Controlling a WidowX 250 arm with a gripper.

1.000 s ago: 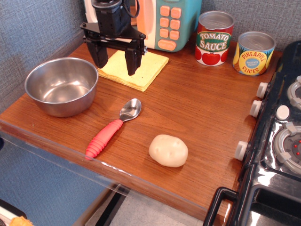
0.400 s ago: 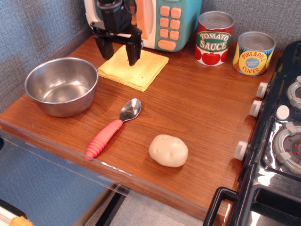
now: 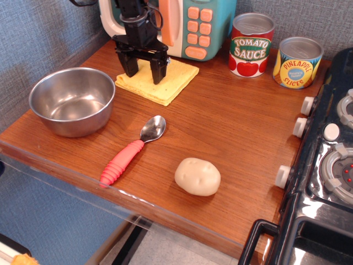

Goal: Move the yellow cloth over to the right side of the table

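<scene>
Gripper [image 3: 144,70] covers the middle of the yellow cloth [image 3: 179,74]; whether the fingertips touch the fabric or sit just above it can't be told. Arm above the gripper is cut off by the top edge. Toy microwave [image 3: 197,27] behind the cloth is cropped at the top, and the arm hides its door. Black toy stove [image 3: 325,165], far right of the cloth, runs off the right and bottom edges, burners only partly seen. Table [image 3: 231,121] front-left corner sits behind a clear, glary sheet. Orange object [image 3: 22,259] at the bottom-left corner is cropped, unidentifiable.
</scene>
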